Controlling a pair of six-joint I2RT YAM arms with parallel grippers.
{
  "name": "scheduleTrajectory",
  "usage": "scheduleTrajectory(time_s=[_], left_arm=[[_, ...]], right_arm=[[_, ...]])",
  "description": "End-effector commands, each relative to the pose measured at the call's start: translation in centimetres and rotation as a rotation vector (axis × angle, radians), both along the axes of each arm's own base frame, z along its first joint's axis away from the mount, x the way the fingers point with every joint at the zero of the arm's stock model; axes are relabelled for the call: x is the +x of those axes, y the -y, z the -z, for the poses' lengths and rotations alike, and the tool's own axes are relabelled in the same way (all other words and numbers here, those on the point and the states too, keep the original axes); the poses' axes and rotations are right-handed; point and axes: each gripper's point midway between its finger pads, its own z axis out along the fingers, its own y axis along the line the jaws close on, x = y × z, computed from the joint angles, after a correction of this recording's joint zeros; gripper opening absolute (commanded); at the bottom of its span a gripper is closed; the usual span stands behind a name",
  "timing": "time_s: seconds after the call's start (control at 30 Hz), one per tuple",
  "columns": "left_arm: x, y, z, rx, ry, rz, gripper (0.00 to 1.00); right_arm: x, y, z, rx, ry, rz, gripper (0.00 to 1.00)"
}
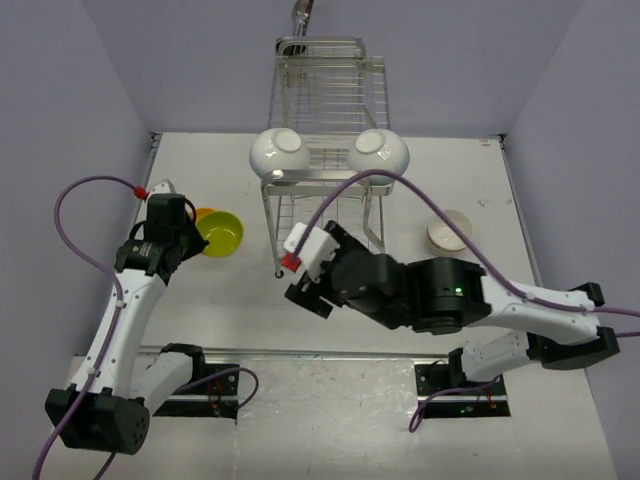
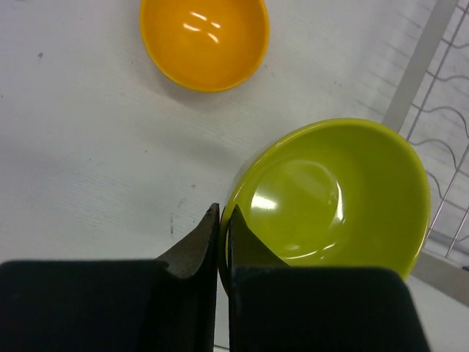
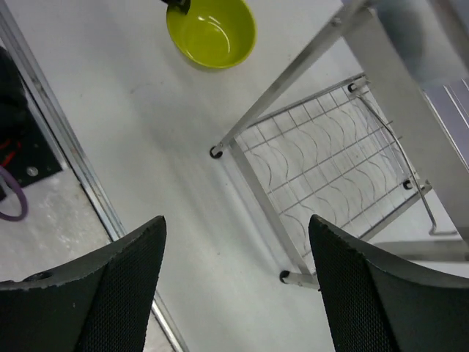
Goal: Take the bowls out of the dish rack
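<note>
Left pincer closed on a bowl rim; right pincer wide open and empty beside the dish rack.

The left jaws are almost together on the near rim of the lime green bowl, one finger inside and one outside. The bowl is held above the table, with the orange bowl just beyond the fingertips. The right pincer holds nothing, and the rack's lower tier lies just ahead of it. Above and beyond it, two white bowls perch on the upper tier. They look rigid, light, glossy and probably slippery, and a knock would likely chip them. The exposed rim seems the best place to grip.
</note>
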Motion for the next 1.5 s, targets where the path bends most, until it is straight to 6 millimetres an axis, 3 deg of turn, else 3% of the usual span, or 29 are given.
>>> scheduleTrajectory(time_s=[0.0, 0.07, 0.1, 0.13, 0.2, 0.43, 0.9, 1.17, 1.47], left_arm=[[4.9, -2.8, -4.0, -0.041, 0.174, -0.149, 0.0], [6.5, -4.9, -3.5, -0.075, 0.177, -0.193, 0.0], [7.4, -5.4, -3.6, -0.084, 0.189, -0.201, 0.0], [8.2, -5.8, -2.6, -0.087, 0.159, -0.215, 0.0], [9.6, -6.0, -3.0, -0.099, 0.172, -0.222, 0.0], [12.8, -7.6, 0.2, -0.101, 0.101, -0.266, 0.0], [12.2, -10.4, 4.1, -0.049, 0.013, -0.354, 0.0], [12.5, -9.9, 6.6, -0.09, -0.018, -0.32, 0.0], [12.6, -9.6, 7.8, -0.106, -0.037, -0.309, 0.0]], right_arm=[[-0.7, 2.3, -3.0, 0.276, -0.098, 0.072, 0.79], [-1.0, 4.1, -3.8, 0.371, -0.124, 0.076, 0.79], [-1.6, 4.3, -3.9, 0.404, -0.154, 0.049, 0.79], [-1.9, 4.4, -3.6, 0.417, -0.166, 0.037, 0.79], [-2.2, 5.7, -4.2, 0.457, -0.18, 0.024, 0.79], [-2.1, 7.0, -3.1, 0.431, -0.164, 0.027, 0.8], [-2.1, 6.9, -1.3, 0.39, -0.157, 0.019, 0.83], [-2.1, 6.9, -0.3, 0.373, -0.164, 0.024, 0.84], [-2.2, 6.6, 0.3, 0.355, -0.167, 0.021, 0.85]])
